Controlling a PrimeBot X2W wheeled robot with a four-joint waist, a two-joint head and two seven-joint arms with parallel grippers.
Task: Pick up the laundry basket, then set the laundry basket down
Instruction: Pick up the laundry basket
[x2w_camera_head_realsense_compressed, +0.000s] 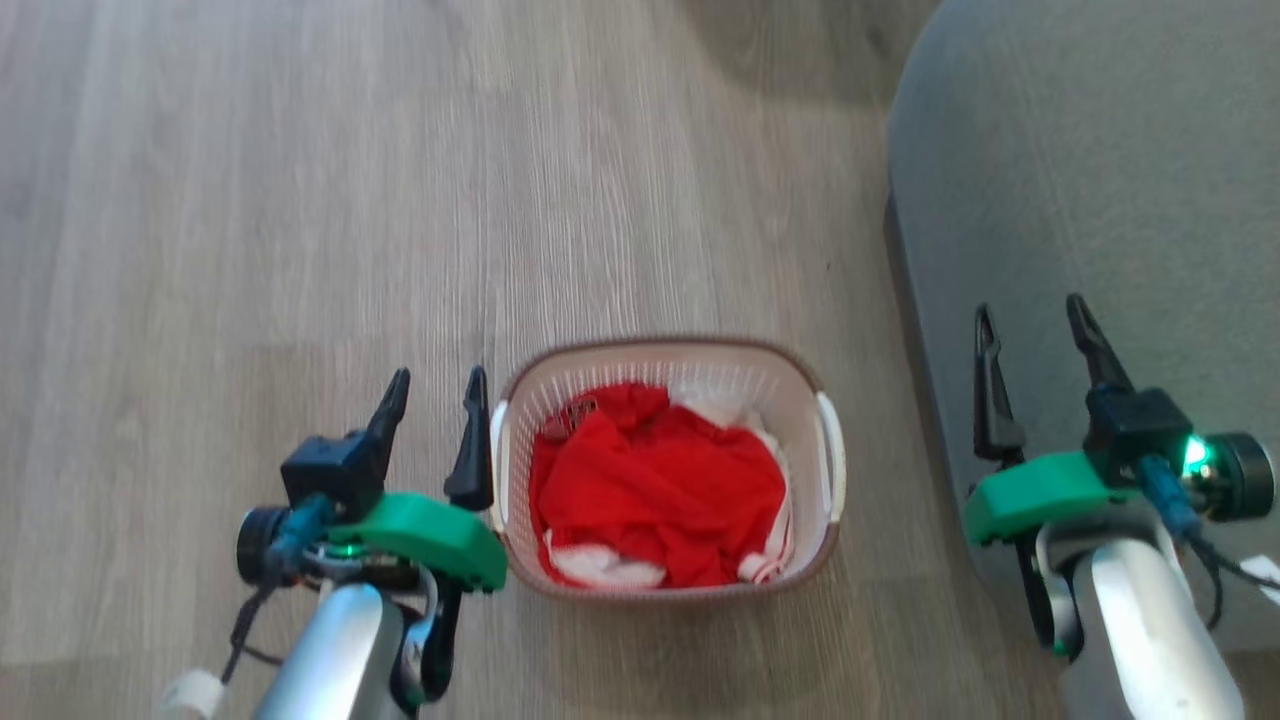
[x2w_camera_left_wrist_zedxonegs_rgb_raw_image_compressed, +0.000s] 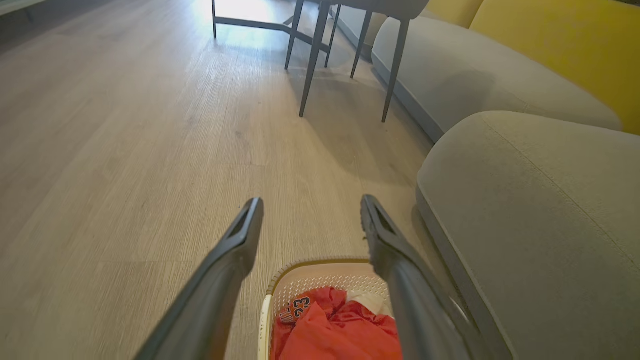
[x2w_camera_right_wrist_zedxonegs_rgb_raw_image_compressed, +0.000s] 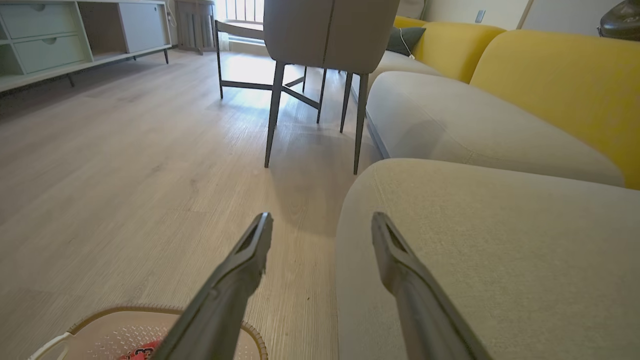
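Note:
The laundry basket (x2w_camera_head_realsense_compressed: 668, 362) stands on the wooden floor, white and perforated with a brown rim, holding red and white clothes (x2w_camera_head_realsense_compressed: 655, 485). My left gripper (x2w_camera_head_realsense_compressed: 433, 389) hangs open just left of the basket's left handle (x2w_camera_head_realsense_compressed: 497, 455), with nothing between its fingers. My right gripper (x2w_camera_head_realsense_compressed: 1035, 320) is open and empty, well to the right of the basket and above the grey seat. In the left wrist view the basket (x2w_camera_left_wrist_zedxonegs_rgb_raw_image_compressed: 320, 267) lies below and between the open fingers of the left gripper (x2w_camera_left_wrist_zedxonegs_rgb_raw_image_compressed: 311, 206). The right wrist view has the basket's rim (x2w_camera_right_wrist_zedxonegs_rgb_raw_image_compressed: 125, 312) at the lower left of the right gripper (x2w_camera_right_wrist_zedxonegs_rgb_raw_image_compressed: 321, 220).
A grey upholstered seat (x2w_camera_head_realsense_compressed: 1090, 180) rises close to the basket's right side. Farther off stand a chair with thin dark legs (x2w_camera_right_wrist_zedxonegs_rgb_raw_image_compressed: 320, 100), a grey and yellow sofa (x2w_camera_right_wrist_zedxonegs_rgb_raw_image_compressed: 500, 100) and a low cabinet (x2w_camera_right_wrist_zedxonegs_rgb_raw_image_compressed: 75, 35). Open wooden floor (x2w_camera_head_realsense_compressed: 300, 200) stretches left and ahead.

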